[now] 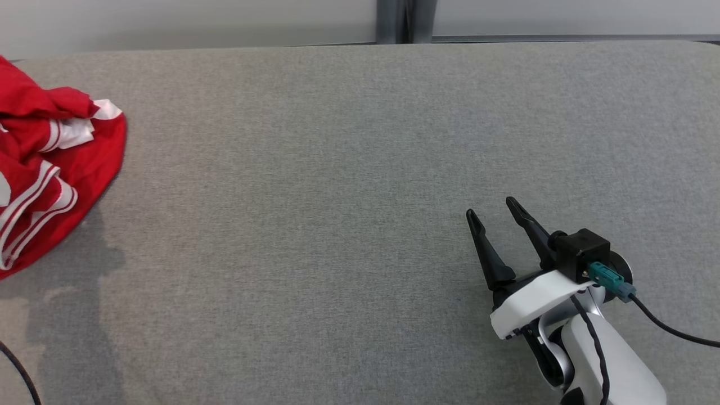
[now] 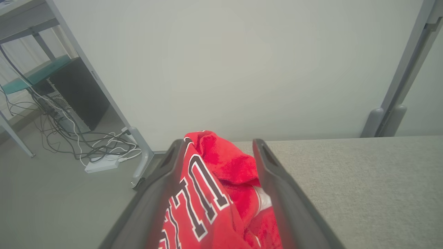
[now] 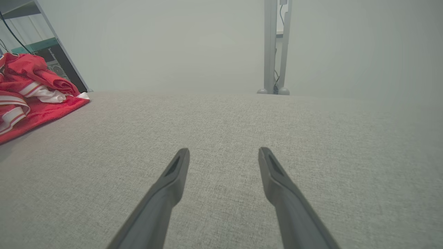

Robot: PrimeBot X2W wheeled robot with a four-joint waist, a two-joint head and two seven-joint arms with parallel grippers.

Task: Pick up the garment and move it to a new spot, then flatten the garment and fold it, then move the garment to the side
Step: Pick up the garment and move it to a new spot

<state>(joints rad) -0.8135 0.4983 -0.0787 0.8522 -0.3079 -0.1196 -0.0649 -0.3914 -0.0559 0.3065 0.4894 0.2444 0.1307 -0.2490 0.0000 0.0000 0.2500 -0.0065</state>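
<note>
Head view, left side: the red garment [image 1: 50, 169] with white stripes lies crumpled at the far-left edge of the grey padded table [image 1: 337, 197], partly cut off by the frame. In the left wrist view the left gripper [image 2: 218, 143] straddles that heap. Its jaws are wide apart with red cloth and black lettering bunched between them, and they are not clamped on it. The fingers reach low over the cloth toward the far wall, by the table's left edge.

Step in hand, as I judge it, is the first pick-up, with the grasp not yet made. The next move calls for closing on a thick fold, lifting, and carrying it right to the bare middle.

Right side: the right gripper [image 1: 490, 207] sits near-right, well apart from the garment. Its pale forearm rises from the near corner with the fingers pointing far-left, low over the table, jaws apart and empty.
</note>
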